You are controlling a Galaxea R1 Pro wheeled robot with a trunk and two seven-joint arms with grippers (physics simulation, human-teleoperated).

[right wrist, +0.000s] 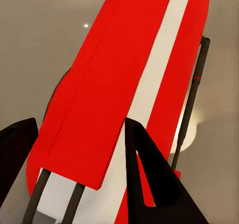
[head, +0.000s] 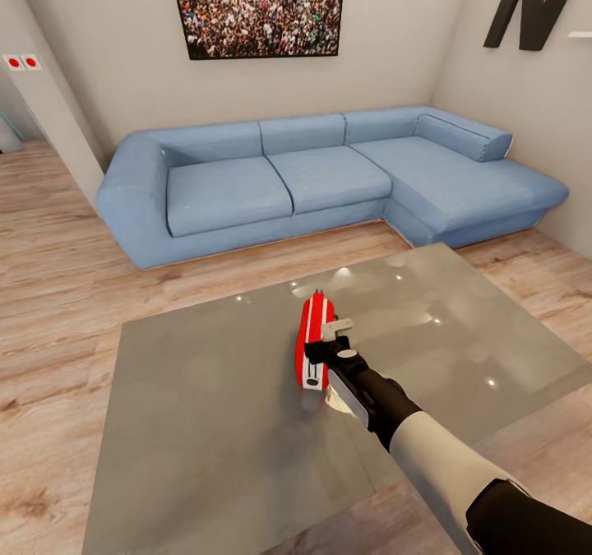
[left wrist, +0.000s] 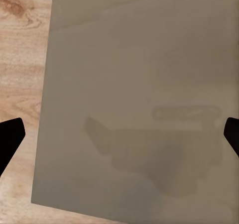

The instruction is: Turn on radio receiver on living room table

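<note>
The slim bright red radio receiver with white stripes lay on the glossy grey glass-topped coffee table, its long axis running away from the robot toward the blue L-shaped sofa. The right gripper sat directly at the radio's near end, its 2 dark fingers spread apart, apparently touching it but not clamped. The left gripper hung open over bare tabletop, so the right arm was clearly nearer.
</note>
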